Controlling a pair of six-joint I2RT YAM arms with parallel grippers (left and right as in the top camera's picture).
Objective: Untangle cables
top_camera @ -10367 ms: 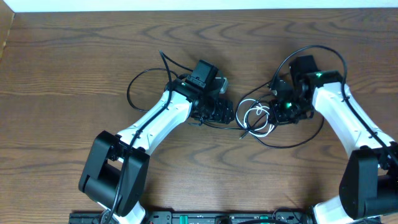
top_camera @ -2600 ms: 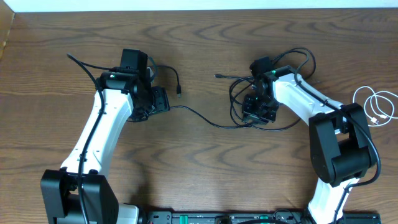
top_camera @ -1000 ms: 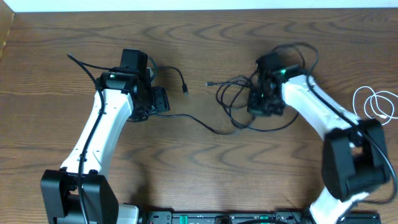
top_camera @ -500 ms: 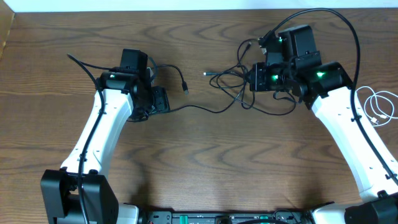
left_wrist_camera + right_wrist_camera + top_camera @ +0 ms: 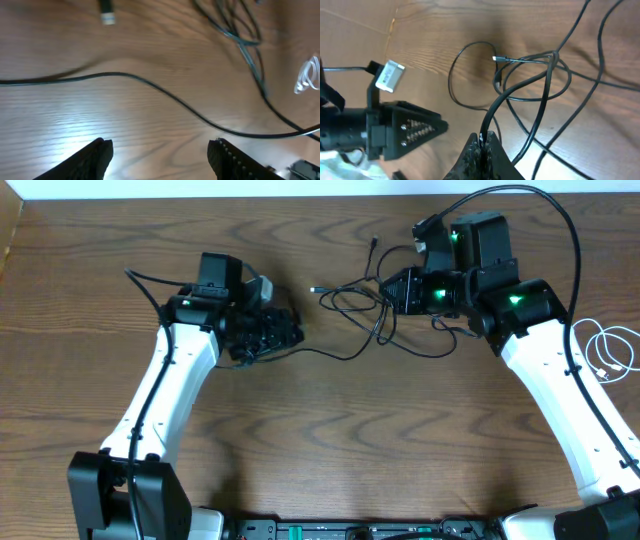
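Closest to the left gripper [image 5: 162, 150], its own wrist camera shows what the overhead view cannot. Both fingers are spread wide with bare wood between them, and they grasp nothing. Just beyond the fingertips, the long thin black cable [image 5: 116, 74] crosses the brown wooden table [image 5: 330, 440] from side to side, clear of both fingers. Farther ahead and to the left lies a small dark plug with a pale tip [image 5: 106, 15], its cord cut off by the top of the frame. Ahead to the right there are more black strands, and at the far right edge a blurred loop of the short thin white cable [image 5: 307, 75]. This whole view is soft, so fine detail is lost. From overhead the same gripper is only a dark mass, and its opening cannot be read there.

The right gripper [image 5: 482, 141] is clenched on the black cable. In its wrist view a strand rises straight out from between the fingertips into a knot of crossing loops just ahead. A thin metal plug end [image 5: 497, 58] pokes out at the loops' far side. Overhead, that tangle sits directly in front of the right gripper, with one strand trailing off towards the left gripper. The white cable lies by itself well to the right of the right gripper, partly cut off at the frame's edge.
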